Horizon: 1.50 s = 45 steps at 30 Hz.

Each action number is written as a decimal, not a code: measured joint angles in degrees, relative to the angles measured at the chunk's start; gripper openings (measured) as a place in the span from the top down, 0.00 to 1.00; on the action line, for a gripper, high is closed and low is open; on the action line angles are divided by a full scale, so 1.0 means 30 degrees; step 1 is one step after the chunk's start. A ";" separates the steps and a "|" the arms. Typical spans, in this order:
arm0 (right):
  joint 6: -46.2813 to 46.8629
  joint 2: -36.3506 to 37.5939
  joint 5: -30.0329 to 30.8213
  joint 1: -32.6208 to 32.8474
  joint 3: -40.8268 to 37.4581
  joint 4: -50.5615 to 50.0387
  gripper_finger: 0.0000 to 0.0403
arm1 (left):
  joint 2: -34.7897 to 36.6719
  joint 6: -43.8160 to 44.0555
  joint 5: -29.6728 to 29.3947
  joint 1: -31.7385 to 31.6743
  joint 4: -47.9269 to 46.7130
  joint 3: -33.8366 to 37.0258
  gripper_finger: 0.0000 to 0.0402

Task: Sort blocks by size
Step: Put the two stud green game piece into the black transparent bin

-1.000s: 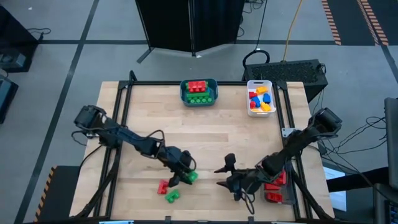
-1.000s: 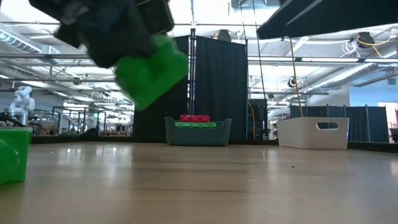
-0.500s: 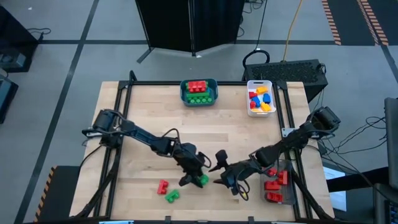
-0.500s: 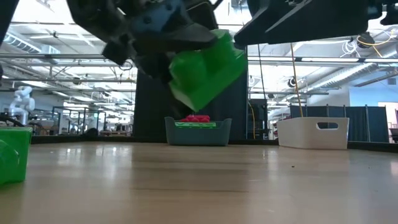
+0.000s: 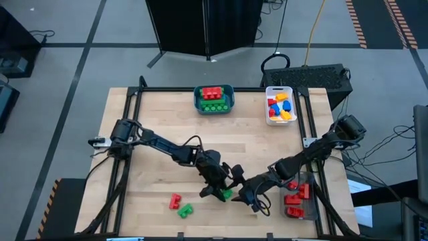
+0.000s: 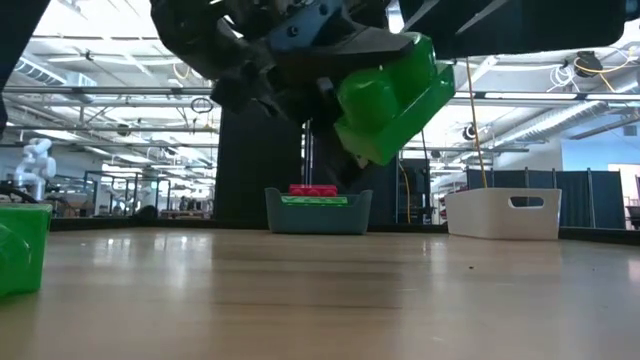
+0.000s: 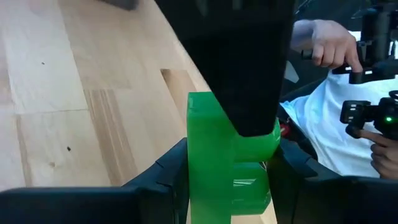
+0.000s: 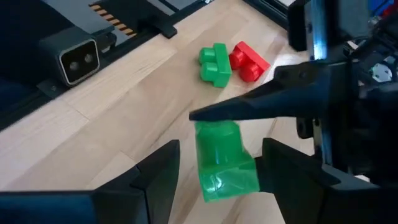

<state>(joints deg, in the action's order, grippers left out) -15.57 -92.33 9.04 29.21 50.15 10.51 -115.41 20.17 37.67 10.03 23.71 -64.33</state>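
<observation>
My left gripper [image 5: 221, 189] hangs over the table's near middle, shut on a green block [image 5: 227, 195] that shows tilted and high in the low view [image 6: 385, 95]. My right gripper [image 5: 237, 189] is open right beside it. Its two fingers [image 8: 163, 175] stand on either side of that block [image 8: 225, 163]; whether they touch it I cannot tell. A red block [image 5: 175, 200] and another green block [image 5: 185, 211] lie flat on the table near its front edge. My left gripper pinches the green block by two opposite sides [image 7: 194, 180] between its two fingers. The fingers come from the table's left, slanting a little downward. The block is lifted clear of the table and tilted.
A teal bin [image 5: 214, 106] with red and green blocks stands at the far middle. A white bin [image 5: 269, 107] with blue, yellow and red blocks stands at the far right. A clear bin [image 5: 302, 207] with red blocks is at the near right. A person's hand [image 7: 329, 43] shows beyond the table.
My left gripper has carried the green block toward the table's right edge, clear of the table, away from the two loose blocks and up to my right gripper. My right gripper has turned toward it, and the block now sits between its open fingers.
</observation>
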 joint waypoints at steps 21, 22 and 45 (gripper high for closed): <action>-0.1197 -0.1205 -0.0053 -0.0381 0.0007 0.0982 0.60 | -0.0001 0.0108 0.0421 -0.0096 0.0456 -0.0162 0.66; -0.1224 -0.1205 -0.0074 -0.0386 0.0007 0.0939 0.63 | -0.0001 0.0108 0.0243 -0.0091 0.0445 -0.0162 0.66; -0.0480 -0.1197 0.0124 -0.0372 -0.0008 -0.0151 0.70 | 0.0028 -0.2654 -0.1953 -0.0054 -0.0134 -0.0133 0.53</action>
<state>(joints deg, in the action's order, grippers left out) -17.01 -95.92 9.41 28.10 50.13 10.06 -115.33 12.20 31.81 9.87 23.31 -64.73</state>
